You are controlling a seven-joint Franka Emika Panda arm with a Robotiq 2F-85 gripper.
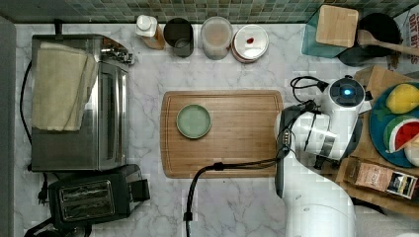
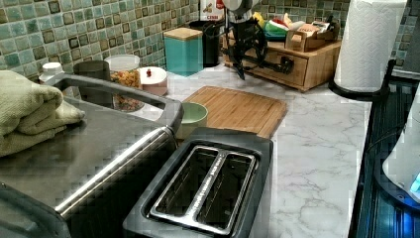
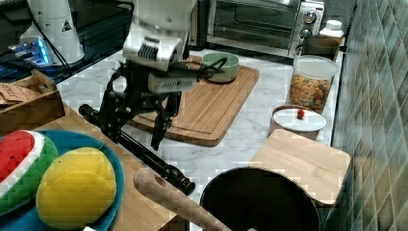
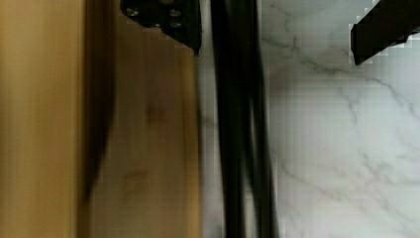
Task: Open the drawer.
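The drawer [image 2: 283,68] sits in a low bamboo box at the far end of the counter in the left view, its front flush with the box. Its long black bar handle [image 3: 144,154] runs across the front, also seen in the wrist view as the handle [image 4: 240,129] beside the wooden drawer front [image 4: 148,129]. My gripper [image 3: 135,137] hangs just above the handle and is open. In the wrist view the gripper [image 4: 275,47] has one finger [image 4: 168,20] over the wood and the other finger [image 4: 381,29] over the marble, with the bar between them, untouched.
A blue plate [image 3: 62,144] of toy fruit rests on the box top. A black pot [image 3: 260,202] with a wooden spoon stands close to the handle's end. The cutting board [image 1: 222,133] with a green bowl [image 1: 193,121] lies mid-counter. A paper towel roll [image 2: 369,44] stands beside the box.
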